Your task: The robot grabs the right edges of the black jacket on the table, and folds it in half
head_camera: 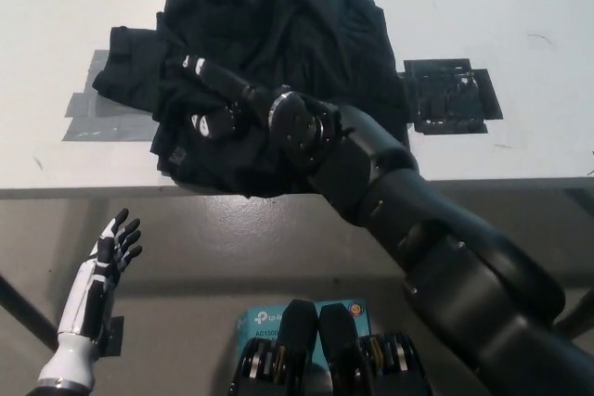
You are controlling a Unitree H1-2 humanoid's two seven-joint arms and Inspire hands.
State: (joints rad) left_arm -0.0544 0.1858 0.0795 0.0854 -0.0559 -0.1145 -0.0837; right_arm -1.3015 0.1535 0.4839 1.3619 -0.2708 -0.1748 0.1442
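Observation:
The black jacket (pixel 306 34) lies bunched on the white table (pixel 520 6), its right part turned over onto its left part. My black right arm reaches across from the bottom right. My right hand (pixel 212 97) rests low on the jacket's left front part, near the table's front edge. The hand is open and does not grip the fabric. My white left hand (pixel 100 275) hangs open at the lower left, below the table edge, with nothing in it.
A grey tape patch (pixel 82 125) shows on the table left of the jacket, a black patch (pixel 450 97) on its right. The table's front edge (pixel 520 183) runs across mid-picture. A teal box (pixel 264 320) lies on the floor below.

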